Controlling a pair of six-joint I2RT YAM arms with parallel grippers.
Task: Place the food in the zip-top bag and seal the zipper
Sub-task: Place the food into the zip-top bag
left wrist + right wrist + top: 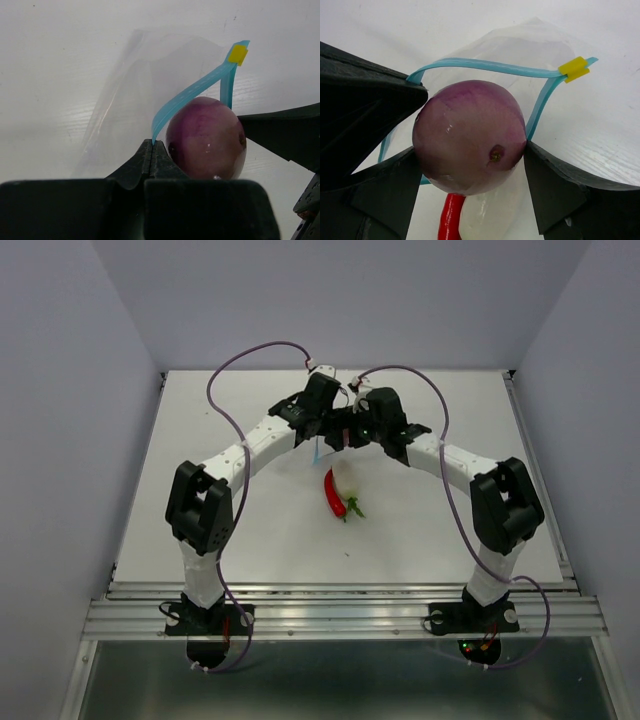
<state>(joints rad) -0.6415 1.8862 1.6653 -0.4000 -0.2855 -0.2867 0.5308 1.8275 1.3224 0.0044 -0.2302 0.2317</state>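
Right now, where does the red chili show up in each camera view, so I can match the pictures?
Top external: the red chili lies mid-table, just nearer than where the two arms meet.
Left wrist: not in it.
Right wrist: at the bottom edge, the red chili pokes out below the purple ball.
Shared landmark: the light-blue zipper shows in all three views.

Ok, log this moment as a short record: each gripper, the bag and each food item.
left gripper: shut, pinching the zipper at the bag mouth
right gripper: opening around the purplish-pink ball, letting it go at the mouth
zip-top bag: clear, mouth open
yellow slider: at one end of the zipper
red chili: on the table, nearer the arm bases
white vegetable: beside the chili
seal: not yet done
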